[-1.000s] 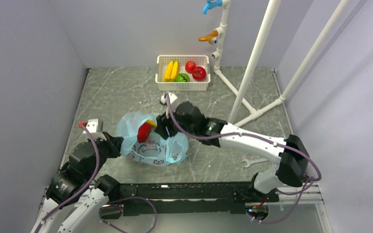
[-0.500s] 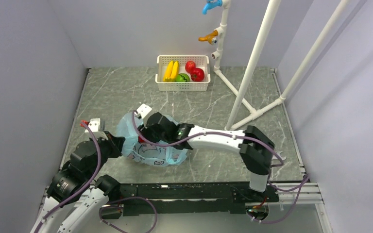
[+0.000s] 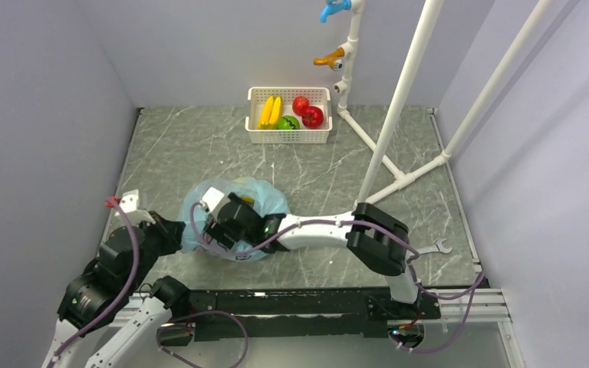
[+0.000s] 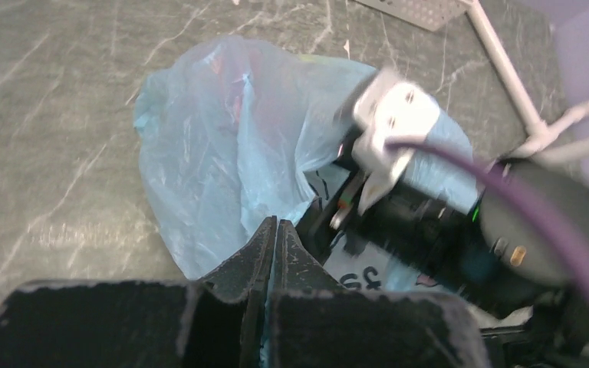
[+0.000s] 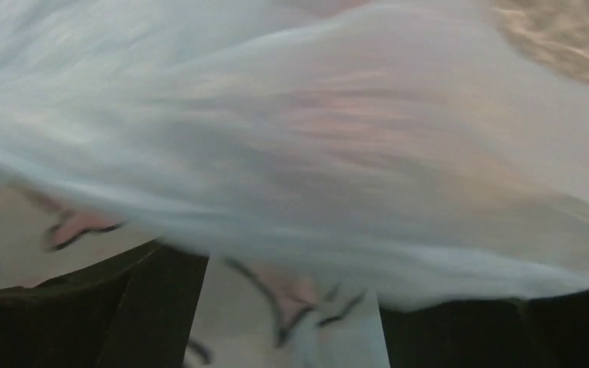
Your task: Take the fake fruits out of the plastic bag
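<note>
A grey marbled table (image 3: 199, 146) fills the floor between pale lilac walls, with a white pipe frame (image 3: 403, 84) standing toward 2 o'clock. At 12 o'clock, against the back wall, a white basket (image 3: 288, 137) holds two bananas (image 3: 270, 112), a green fruit (image 3: 288, 122) and two red fruits (image 3: 307, 110). A wrench (image 3: 431, 248) lies at 4 o'clock.

The plastic bag (image 3: 264, 195) sits crumpled at about 7 o'clock, near the arm bases. The left gripper (image 4: 270, 234) meets it from the 8 o'clock side, its fingers pressed together on what looks like the bag's lower edge. The right arm reaches across from 4 o'clock and its wrist is buried in the bag. In its own blurred view the right gripper (image 5: 291, 295) has its fingers apart, with pale-blue film stretched across them. A sliver of yellow fruit (image 3: 247, 201) shows in the bag just beside that wrist. Pink and orange tints through the film may be more fruit, but the blur hides their shape.
</note>
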You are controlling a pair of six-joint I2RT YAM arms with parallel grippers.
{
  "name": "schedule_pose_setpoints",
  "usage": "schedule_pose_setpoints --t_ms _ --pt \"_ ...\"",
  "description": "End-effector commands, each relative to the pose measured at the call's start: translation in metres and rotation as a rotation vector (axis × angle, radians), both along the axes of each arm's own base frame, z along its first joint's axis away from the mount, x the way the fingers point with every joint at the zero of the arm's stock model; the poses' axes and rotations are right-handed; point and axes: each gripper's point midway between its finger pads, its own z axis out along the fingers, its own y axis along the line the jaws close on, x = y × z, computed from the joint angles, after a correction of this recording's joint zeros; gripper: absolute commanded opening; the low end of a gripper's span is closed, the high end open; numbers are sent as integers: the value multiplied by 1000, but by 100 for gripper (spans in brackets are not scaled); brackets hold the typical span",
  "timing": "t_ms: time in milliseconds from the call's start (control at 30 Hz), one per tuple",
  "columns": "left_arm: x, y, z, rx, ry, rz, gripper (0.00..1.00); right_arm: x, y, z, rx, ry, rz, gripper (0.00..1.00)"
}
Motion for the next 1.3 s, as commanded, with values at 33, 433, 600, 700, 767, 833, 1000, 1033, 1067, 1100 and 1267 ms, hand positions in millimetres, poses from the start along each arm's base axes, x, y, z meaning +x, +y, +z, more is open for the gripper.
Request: schedule_pose_setpoints --t_ms 33,433,600,700,767,833,1000,1033,1067,1100,1267 --pt "-27 15 -16 -150 179 166 0 -71 39 -25 104 54 138 81" --pt "-32 -7 -97 -173 418 178 0 -65 1 26 414 93 166 93" --pt "-29 6 -76 -195 311 211 0 -52 -2 37 444 44 116 94" --pt "-26 -1 -72 -200 300 175 0 -40 4 52 480 42 83 96" --pt "-21 -8 -65 -212 267 134 0 -25 9 50 452 28 10 94" --pt "-14 -14 -47 -235 181 86 0 -14 16 47 438 8 11 91" --pt "-10 5 1 -214 -13 101 0 10 29 38 430 -26 12 90" --pt "-10 8 5 -202 -27 109 0 14 32 37 427 -30 18 91" --pt "-10 9 6 -193 -27 111 0 18 35 34 414 -36 13 92" --pt "-9 9 3 -184 -14 112 0 21 37 31 402 -43 11 94" --pt "-1 -8 -6 -139 32 40 0 35 45 19 377 -72 41 99"
